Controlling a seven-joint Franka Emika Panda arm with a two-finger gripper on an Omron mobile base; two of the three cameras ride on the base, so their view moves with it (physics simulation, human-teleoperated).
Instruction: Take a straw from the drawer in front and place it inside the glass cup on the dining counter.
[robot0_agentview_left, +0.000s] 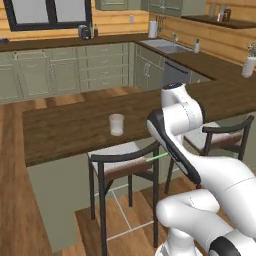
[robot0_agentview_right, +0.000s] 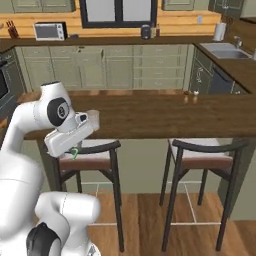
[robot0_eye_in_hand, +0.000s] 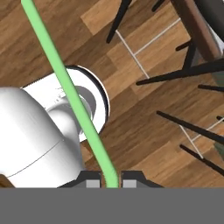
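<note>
My pincer (robot0_eye_in_hand: 109, 180) is clamped on the straw (robot0_eye_in_hand: 74, 94), its two small dark tips pressed against the base of the stem at the bottom middle of the hand view. The straw is a thin, smooth, light green rod, round in section and evenly coloured. In that view its long axis runs from the tips up and leftward to the upper left corner, nearly straight along its length. In the left base view a short green length of it (robot0_agentview_left: 159, 156) pokes out to the left of my forearm, lying almost level and pointing toward the left of the frame, just above a stool seat.

The glass cup (robot0_agentview_left: 116, 124) is a small, clear, whitish cylinder without a handle, standing upright on the counter (robot0_agentview_left: 65, 127), a long dark brown slab with visible wood grain on a sage-green base. Beneath the counter's near edge stand two stools (robot0_agentview_right: 200, 155) with thin black curved frames and padded seats. The floor (robot0_eye_in_hand: 131, 131) is warm brown wooden planks.
</note>
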